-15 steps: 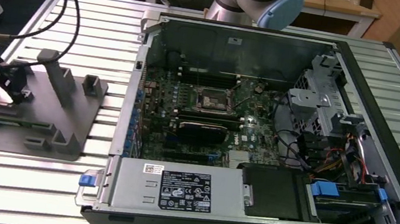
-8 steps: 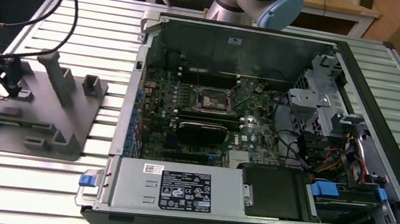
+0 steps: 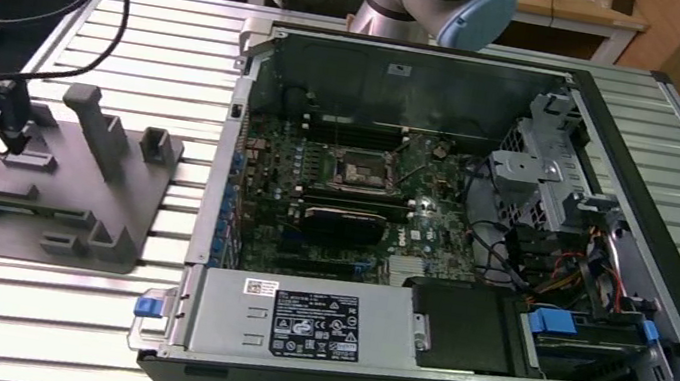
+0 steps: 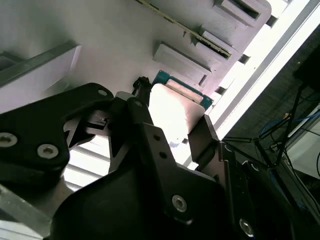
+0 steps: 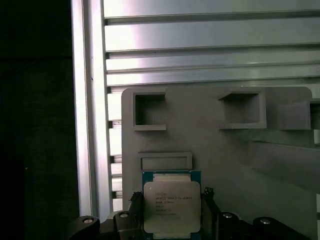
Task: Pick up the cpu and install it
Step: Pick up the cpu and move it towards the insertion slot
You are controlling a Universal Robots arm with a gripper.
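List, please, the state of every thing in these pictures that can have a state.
Square silvery-topped cpu with green edge: at the edge of the grey plastic holder, on it or just above it; not installed.
Black tool: at the cpu; whether it grips cannot be told.
Black computer case: lying on its side, open.
Black square motherboard socket: appears empty.

Grey fixture [image 3: 54, 209] (slotted) on slatted table [image 3: 161, 32]
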